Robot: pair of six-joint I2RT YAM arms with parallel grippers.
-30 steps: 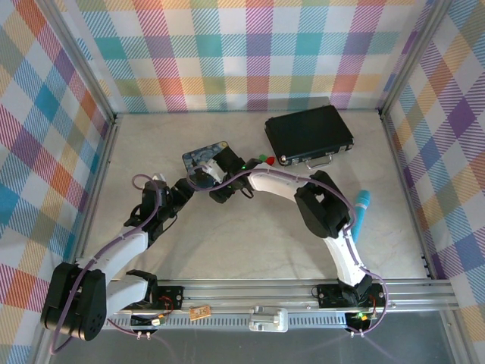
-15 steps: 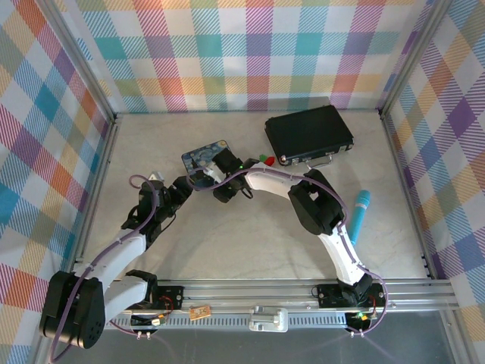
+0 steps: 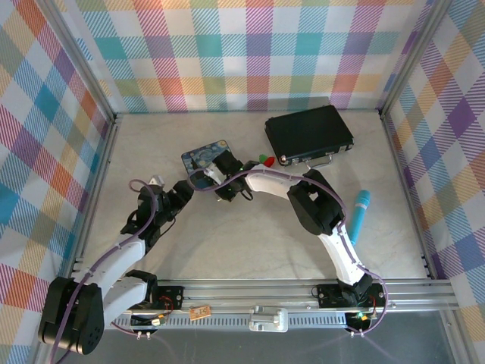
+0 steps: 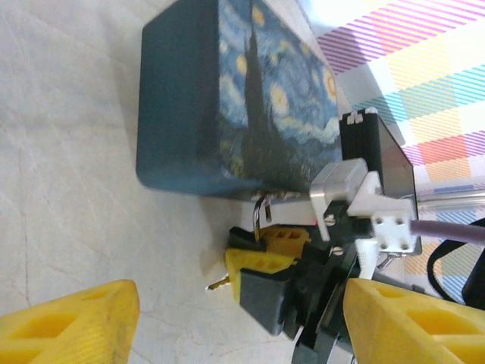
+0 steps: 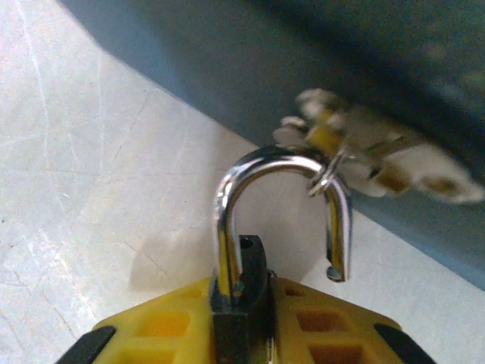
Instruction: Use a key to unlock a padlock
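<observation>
Top view: left gripper [image 3: 184,189] and right gripper [image 3: 218,180] close together on the pale marbled table [image 3: 250,235], both just in front of the blue starry-painting tin [image 3: 201,155]. Black case [image 3: 309,135] toward the far right, red-and-green piece [image 3: 265,160] just beside its near left corner. Blue cylinder [image 3: 359,212] well apart at the right.

Right wrist view: right gripper closed on the padlock [image 5: 244,262]. Dark body clamped between the yellow fingers [image 5: 151,326], silvery shackle [image 5: 227,197] standing upright above them. One leg of the shackle seated in the body, the other ending free beside it. Small ring [image 5: 324,182] threaded on the shackle, joined to the blurred pale metal clasp on the wall of the tin. Key not distinguishable in this view.

Left wrist view: left gripper open, its yellow fingers [image 4: 68,322] spread wide at the lower corners of the view and aimed at the right gripper. Padlock held just in front of the near wall of the tin, shackle pointing toward it. Small brassy tip [image 4: 216,285] protruding beside the finger of the right gripper, too small to identify
</observation>
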